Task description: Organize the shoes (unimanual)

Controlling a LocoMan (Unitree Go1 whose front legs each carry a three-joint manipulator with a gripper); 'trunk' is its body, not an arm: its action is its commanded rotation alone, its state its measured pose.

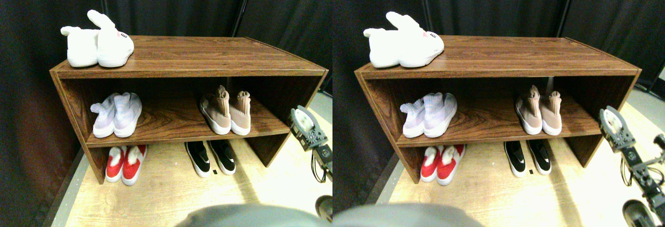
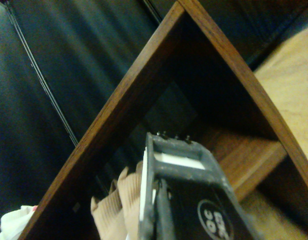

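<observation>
Oddly, every pair already sits tidy on the rack (image 1: pixel 171 71), so the gripper (image 1: pixel 306 125) hangs beside it, away from the tan shoes (image 1: pixel 227 112); whether it's clenched, I cannot tell.

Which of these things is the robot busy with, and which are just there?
Part of the job:
tan shoes
black shoes
lilac shoes
red shoes
white slippers
wooden rack

Just there:
dark curtain
floor

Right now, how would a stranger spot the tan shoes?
Find the wooden shoe rack and look at its middle shelf, right end. The tan shoes stand there side by side, the only pair with tall ribbed collars; the pale pair sits at the left end.
</observation>
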